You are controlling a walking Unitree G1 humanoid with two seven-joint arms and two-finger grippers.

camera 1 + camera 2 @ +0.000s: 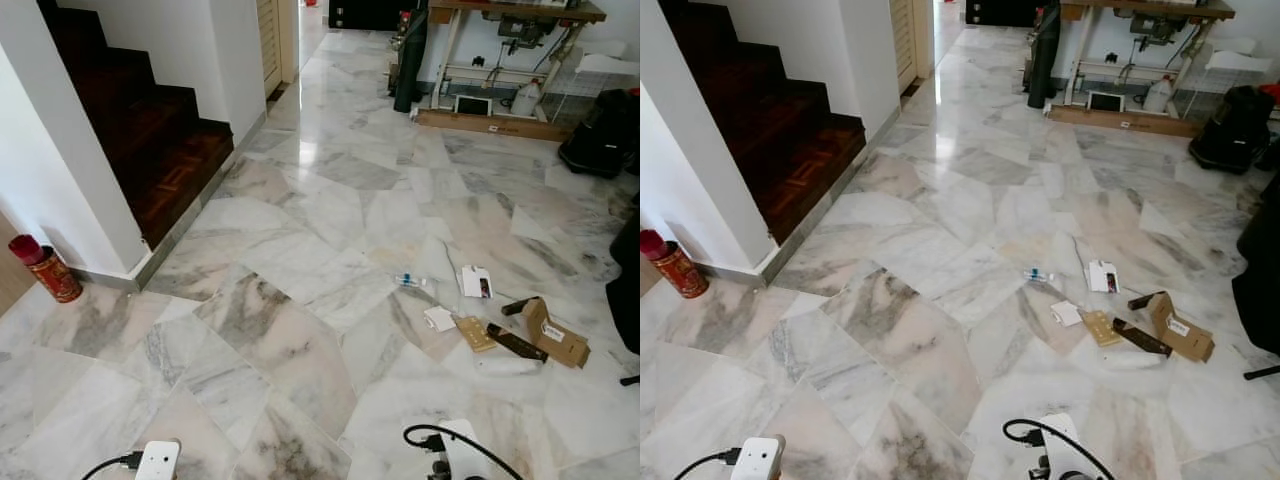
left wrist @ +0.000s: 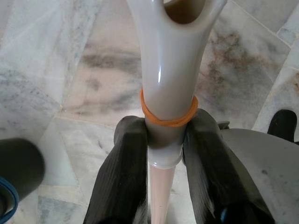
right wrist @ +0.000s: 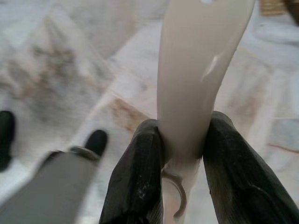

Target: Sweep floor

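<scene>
My left gripper (image 2: 164,137) is shut on a cream plastic handle (image 2: 166,70) that has an orange rubber band (image 2: 169,120) around it and a hanging hole at its end. My right gripper (image 3: 183,140) is shut on a second cream handle (image 3: 196,70). Both wrists (image 1: 155,460) (image 1: 455,450) sit at the lower edge of the eye views. Litter lies on the marble floor (image 1: 300,330) ahead to the right: a small clear bottle (image 1: 410,281), a white packet (image 1: 477,282), a paper scrap (image 1: 439,318), a tan card (image 1: 475,333), a dark strip (image 1: 516,342) and an open cardboard box (image 1: 555,337).
Dark wooden stairs (image 1: 150,130) and a white wall stand on the left, with a red can (image 1: 47,268) at the wall's foot. A sewing table (image 1: 510,60), a black bag (image 1: 605,135) and a dark object (image 1: 625,290) line the far and right sides.
</scene>
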